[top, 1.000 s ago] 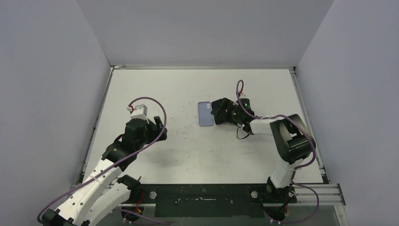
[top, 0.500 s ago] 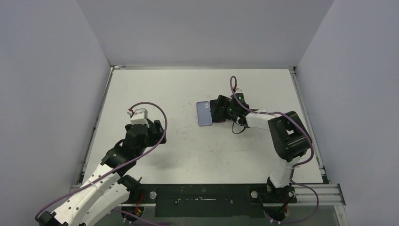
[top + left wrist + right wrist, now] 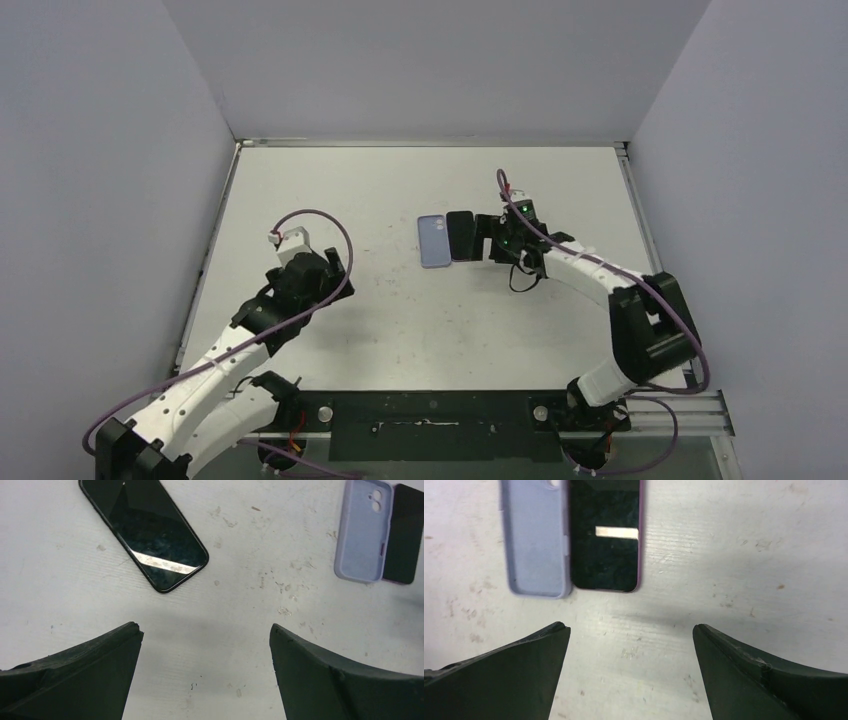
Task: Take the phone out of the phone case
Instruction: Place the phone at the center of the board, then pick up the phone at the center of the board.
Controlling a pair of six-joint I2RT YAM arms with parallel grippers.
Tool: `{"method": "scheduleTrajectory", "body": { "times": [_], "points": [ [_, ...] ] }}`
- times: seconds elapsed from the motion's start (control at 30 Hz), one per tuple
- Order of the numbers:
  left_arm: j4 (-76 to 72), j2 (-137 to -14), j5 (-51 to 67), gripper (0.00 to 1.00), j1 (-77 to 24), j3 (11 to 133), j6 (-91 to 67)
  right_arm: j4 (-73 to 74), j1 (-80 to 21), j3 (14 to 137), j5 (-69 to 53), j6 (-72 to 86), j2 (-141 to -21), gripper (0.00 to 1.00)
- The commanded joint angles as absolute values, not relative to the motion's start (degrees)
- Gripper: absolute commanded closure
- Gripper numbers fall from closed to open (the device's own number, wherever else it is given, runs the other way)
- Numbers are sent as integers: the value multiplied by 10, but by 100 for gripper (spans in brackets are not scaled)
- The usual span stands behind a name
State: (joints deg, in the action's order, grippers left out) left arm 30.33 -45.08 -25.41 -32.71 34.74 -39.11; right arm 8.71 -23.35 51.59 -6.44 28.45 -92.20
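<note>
The lavender phone case (image 3: 433, 242) lies flat at the table's middle, open side up with its camera holes showing. A black phone (image 3: 460, 236) with a purple edge lies right beside it, touching its right side. Both show in the right wrist view, the case (image 3: 535, 545) left of the phone (image 3: 605, 540), and in the left wrist view, the case (image 3: 362, 530) and the phone (image 3: 404, 532). My right gripper (image 3: 488, 241) is open and empty just right of the phone, jaws wide in its wrist view (image 3: 629, 627). My left gripper (image 3: 338, 262) is open and empty, well left of the case (image 3: 204, 626).
A second black phone (image 3: 145, 530) lies screen up at an angle in the left wrist view, left of the case; I cannot find it in the top view. Grey walls close in the table (image 3: 420, 330) on three sides.
The right gripper has drawn back to the right off the phone, which now lies uncovered beside the case. The left arm shifted slightly.
</note>
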Motion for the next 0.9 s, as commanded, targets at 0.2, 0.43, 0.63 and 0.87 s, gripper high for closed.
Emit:
{"method": "scheduleTrajectory", "body": {
  "times": [0.2, 0.43, 0.63, 0.87],
  "points": [
    [338, -588, -267, 3, -231, 406, -550, 87, -243, 441, -96, 127, -597, 0],
    [333, -716, -293, 3, -203, 463, -543, 84, -232, 418, -41, 201, -493, 0],
    [329, -832, -299, 3, -157, 513, -579, 119, -226, 433, -47, 166, -496, 0],
    [312, -915, -273, 3, -135, 562, -574, 133, -223, 422, -26, 153, -480, 0]
  ]
}}
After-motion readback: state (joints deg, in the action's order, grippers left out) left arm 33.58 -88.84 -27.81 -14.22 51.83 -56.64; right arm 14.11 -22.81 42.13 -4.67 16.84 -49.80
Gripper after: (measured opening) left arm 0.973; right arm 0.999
